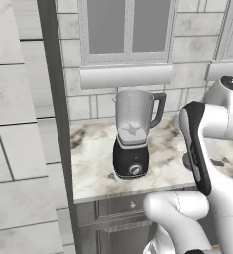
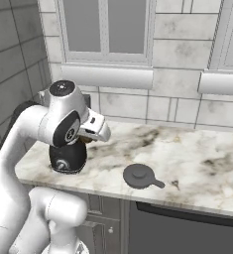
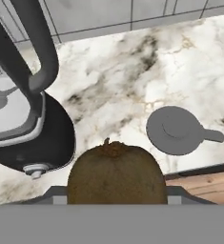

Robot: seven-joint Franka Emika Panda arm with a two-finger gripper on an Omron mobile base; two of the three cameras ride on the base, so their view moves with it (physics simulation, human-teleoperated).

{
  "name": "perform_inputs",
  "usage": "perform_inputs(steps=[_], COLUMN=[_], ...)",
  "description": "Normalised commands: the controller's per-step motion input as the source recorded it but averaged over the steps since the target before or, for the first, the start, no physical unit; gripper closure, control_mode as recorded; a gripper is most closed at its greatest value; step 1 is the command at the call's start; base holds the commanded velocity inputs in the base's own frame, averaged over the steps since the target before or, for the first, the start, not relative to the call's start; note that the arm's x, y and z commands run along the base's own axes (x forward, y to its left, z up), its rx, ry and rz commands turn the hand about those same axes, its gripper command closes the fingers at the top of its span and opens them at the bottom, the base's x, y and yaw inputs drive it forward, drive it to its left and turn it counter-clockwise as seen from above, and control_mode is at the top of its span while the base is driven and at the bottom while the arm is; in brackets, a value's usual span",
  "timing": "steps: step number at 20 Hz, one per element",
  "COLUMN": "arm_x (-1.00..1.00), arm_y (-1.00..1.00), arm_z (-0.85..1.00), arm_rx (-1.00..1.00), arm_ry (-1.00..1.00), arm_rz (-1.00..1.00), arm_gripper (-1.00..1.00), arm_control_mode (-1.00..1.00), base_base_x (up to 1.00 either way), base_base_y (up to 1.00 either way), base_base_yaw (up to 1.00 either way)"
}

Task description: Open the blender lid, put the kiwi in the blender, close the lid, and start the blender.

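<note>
The blender (image 1: 132, 134) stands at the counter's (image 2: 197, 163) left end; the blender lid (image 2: 139, 176) lies to its right, near the front edge.

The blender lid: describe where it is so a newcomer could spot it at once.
Start at the marble counter under the windows. The blender stands on its left part with its jar open. To the right of it, near the counter's front edge, the blender lid lies flat. It is the only loose dark grey disc there, with a raised centre cap and a small tab sticking out.
</note>
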Motion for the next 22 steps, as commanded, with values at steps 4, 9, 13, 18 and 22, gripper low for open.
perform_inputs(steps=[4, 9, 13, 18, 22], arm_x=[-0.04, 0.0, 0.02, 0.34, 0.61], arm_y=[0.35, 0.41, 0.5, 0.64, 0.46], arm_z=[0.85, 0.86, 0.7, 0.14, -0.08], arm_rx=[-0.09, -0.07, -0.05, -0.02, 0.0], arm_ry=[-0.1, -0.08, -0.04, 0.01, 0.0], arm_rz=[0.0, 0.0, 0.0, 0.05, 0.14], arm_gripper=[1.0, 1.0, 1.0, 1.0, 1.0], arm_control_mode=[-1.0, -1.0, -1.0, -1.0, -1.0], base_base_x=[0.0, 0.0, 0.0, 0.0, 0.0], base_base_y=[0.0, 0.0, 0.0, 0.0, 0.0], base_base_yaw=[0.0, 0.0, 0.0, 0.0, 0.0])
